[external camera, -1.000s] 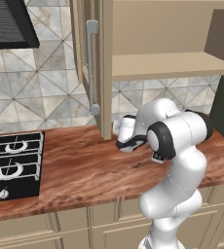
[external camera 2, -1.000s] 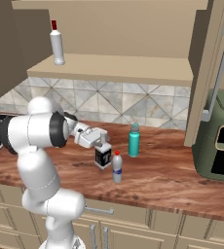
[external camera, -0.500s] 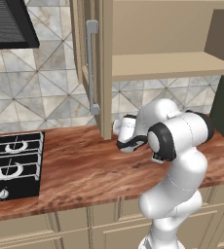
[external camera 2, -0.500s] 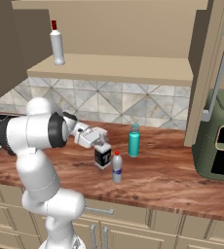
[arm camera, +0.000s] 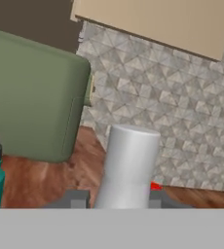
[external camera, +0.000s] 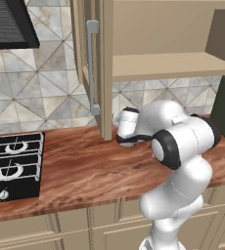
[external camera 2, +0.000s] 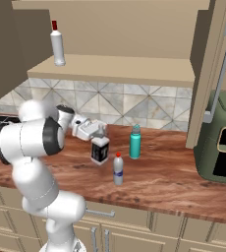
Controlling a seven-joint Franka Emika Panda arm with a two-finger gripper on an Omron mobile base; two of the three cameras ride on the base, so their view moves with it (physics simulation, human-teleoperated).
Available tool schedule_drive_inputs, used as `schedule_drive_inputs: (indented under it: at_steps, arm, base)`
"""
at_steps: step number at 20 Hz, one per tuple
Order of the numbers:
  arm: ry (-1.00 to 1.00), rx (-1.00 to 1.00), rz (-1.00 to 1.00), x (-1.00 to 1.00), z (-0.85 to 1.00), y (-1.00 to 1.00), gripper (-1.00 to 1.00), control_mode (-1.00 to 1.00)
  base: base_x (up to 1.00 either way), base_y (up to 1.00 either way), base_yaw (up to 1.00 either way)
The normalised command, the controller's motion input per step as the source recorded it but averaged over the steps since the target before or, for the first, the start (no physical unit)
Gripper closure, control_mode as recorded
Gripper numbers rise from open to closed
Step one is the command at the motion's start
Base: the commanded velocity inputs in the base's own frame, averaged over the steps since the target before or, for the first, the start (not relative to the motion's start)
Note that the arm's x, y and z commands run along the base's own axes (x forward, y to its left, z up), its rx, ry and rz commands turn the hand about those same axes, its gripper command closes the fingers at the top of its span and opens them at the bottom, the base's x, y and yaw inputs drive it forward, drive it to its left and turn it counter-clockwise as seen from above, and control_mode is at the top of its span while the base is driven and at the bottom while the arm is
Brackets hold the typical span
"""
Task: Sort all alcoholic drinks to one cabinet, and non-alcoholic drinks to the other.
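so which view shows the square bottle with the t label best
The right base view: the T-label bottle shows whole just above the counter, the gripper at its neck. The hand view catches just its grey neck up close.

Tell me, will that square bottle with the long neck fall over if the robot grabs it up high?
It might wobble. The square bottle has a wide flat bottom, so it would probably stand steady on the counter. But the gripper sits around its thin neck, far above the heavy part, so it could swing or slip if the pinch is loose.
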Motion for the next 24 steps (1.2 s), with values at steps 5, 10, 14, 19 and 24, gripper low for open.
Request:
schedule_drive_inputs:
  at_steps: [5,10,14,19,24]
  arm:
    - [0.0,0.0,0.03,-0.17,0.71,0.08,1.0,-1.0]
    - [0.01,0.07,0.18,-0.1,0.61,0.01,1.0,-1.0]
    - [0.05,0.12,0.3,-0.08,0.56,0.05,1.0,-1.0]
    - [0.02,0.15,0.37,-0.11,0.58,0.03,1.0,-1.0]
    - [0.0,0.17,0.42,-0.03,0.6,0.0,1.0,-1.0]
  base:
    - [0.0,0.0,0.0]
    - [0.0,0.0,0.0]
    - [0.0,0.0,0.0]
    - [0.0,0.0,0.0]
    - [0.0,0.0,0.0]
